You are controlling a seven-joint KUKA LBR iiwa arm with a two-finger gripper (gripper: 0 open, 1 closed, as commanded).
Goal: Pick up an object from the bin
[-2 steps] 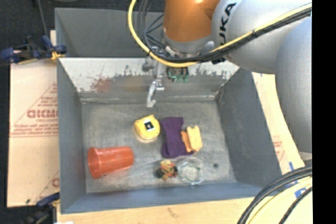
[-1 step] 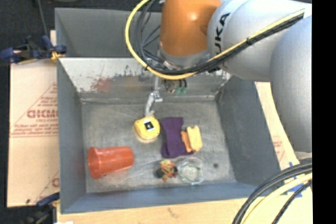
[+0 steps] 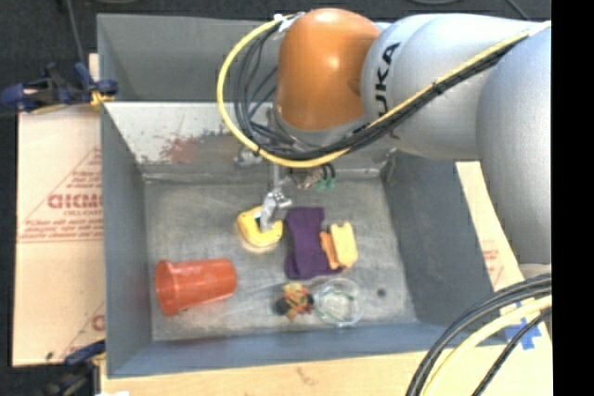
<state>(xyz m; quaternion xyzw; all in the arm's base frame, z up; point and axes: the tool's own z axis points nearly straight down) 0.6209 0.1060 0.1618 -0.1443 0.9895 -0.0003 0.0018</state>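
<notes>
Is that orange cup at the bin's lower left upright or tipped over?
Tipped over. The orange cup lies on its side on the floor of the bin, its long wall facing the camera.

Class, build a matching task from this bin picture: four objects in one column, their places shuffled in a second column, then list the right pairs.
Objects
1. orange plastic cup
2. purple folded cloth
3. clear plastic cup
4. yellow round object

Places
A. right at the tip of the tool
B. on its side, lower left of the grey metal bin
C. by the near wall, right of a small multicoloured item
D. mid-bin, left of an orange-and-yellow block

Pairs: 1-B, 2-D, 3-C, 4-A
</notes>
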